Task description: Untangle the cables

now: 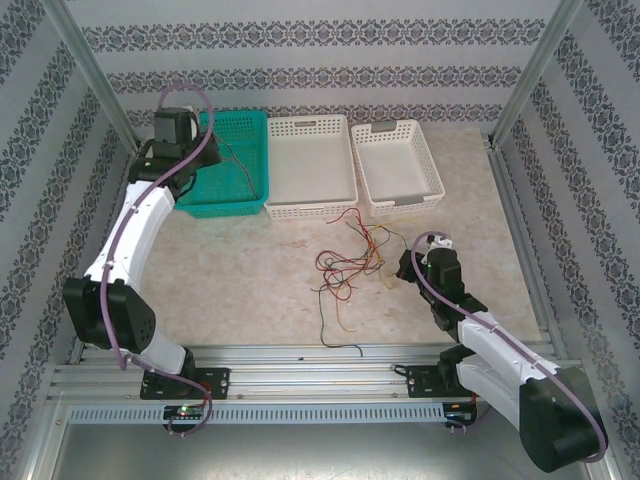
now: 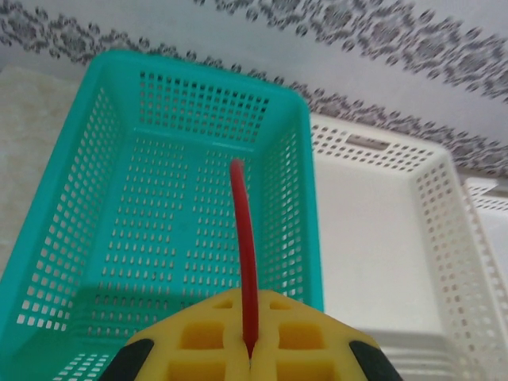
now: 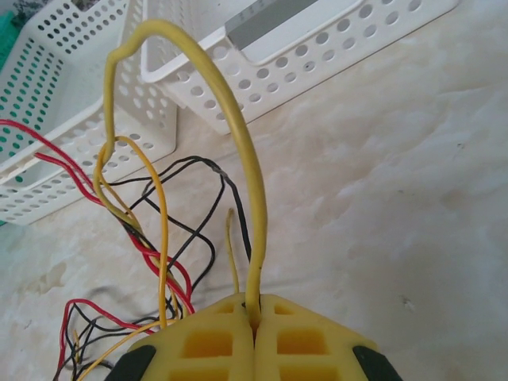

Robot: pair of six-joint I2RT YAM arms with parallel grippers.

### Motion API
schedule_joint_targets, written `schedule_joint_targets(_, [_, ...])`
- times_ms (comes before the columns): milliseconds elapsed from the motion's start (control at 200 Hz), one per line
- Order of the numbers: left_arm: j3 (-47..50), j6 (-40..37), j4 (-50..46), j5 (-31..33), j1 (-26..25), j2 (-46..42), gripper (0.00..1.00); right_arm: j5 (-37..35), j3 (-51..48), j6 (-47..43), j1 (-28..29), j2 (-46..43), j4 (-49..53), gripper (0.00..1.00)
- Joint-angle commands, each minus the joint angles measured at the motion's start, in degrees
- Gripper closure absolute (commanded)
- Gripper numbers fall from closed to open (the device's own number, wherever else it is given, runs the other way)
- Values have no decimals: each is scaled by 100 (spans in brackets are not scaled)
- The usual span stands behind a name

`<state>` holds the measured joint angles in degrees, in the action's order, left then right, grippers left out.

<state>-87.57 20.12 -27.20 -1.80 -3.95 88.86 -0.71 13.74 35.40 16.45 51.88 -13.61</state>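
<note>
A loose tangle of red, yellow-orange and black cables (image 1: 350, 262) lies on the table in front of the white baskets. My left gripper (image 2: 250, 353) is shut on a red cable (image 2: 242, 238), which arches up over the teal basket (image 2: 95, 159). From above, that gripper (image 1: 190, 172) sits at the teal basket's near left side, with a thin cable (image 1: 240, 165) inside the basket. At the tangle's right edge my right gripper (image 1: 408, 266) is low. Its jaws (image 3: 254, 313) are shut on a yellow cable (image 3: 238, 135) that loops high and runs back into the red (image 3: 48, 159) and black (image 3: 198, 163) strands.
Two white baskets (image 1: 312, 170) (image 1: 400, 175) stand side by side to the right of the teal basket (image 1: 245, 125), against the back wall. Patterned walls and metal posts close in the table on three sides. A rail (image 1: 300, 355) runs along the near edge.
</note>
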Motion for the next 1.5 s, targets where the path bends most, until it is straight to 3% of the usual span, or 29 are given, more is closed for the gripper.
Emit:
schedule_joint_targets(0, [298,40,312,149,70,90,100,54,88,-180,100,15,-297,100])
schedule_joint_targets(55, [479,78,315,112,69,128,100,67,77,-191,130,24,-346,100])
schedule_joint_targets(225, [919,108,242,160,70,140,65,106,86,-226,210,55,-436,100])
schedule_joint_targets(370, [961,81,-9,180,70,140,53,176,65,-231,247,9,-509,100])
schedule_joint_targets(609, [543,251,-704,-197,69,191,43,233,60,-251,269,-21,-524,100])
schedule_joint_targets(794, [1041,932,-778,-788,-29,-589,35,460,78,-244,280,76,-697,100])
schedule_joint_targets(914, [1635,1353,-682,-1030,-456,-1265,32,634,94,-232,324,196,-867,100])
schedule_joint_targets(1124, [2488,2138,39,-1043,-1777,-1863,28,789,118,-313,428,223,-994,100])
schedule_joint_targets(1289, [2521,2289,495,-1120,-2628,-1460,26,952,72,-419,528,85,-1108,100])
schedule_joint_targets(1494, [2090,1697,324,-965,-2951,-710,24,1098,59,-570,684,15,-1197,100])
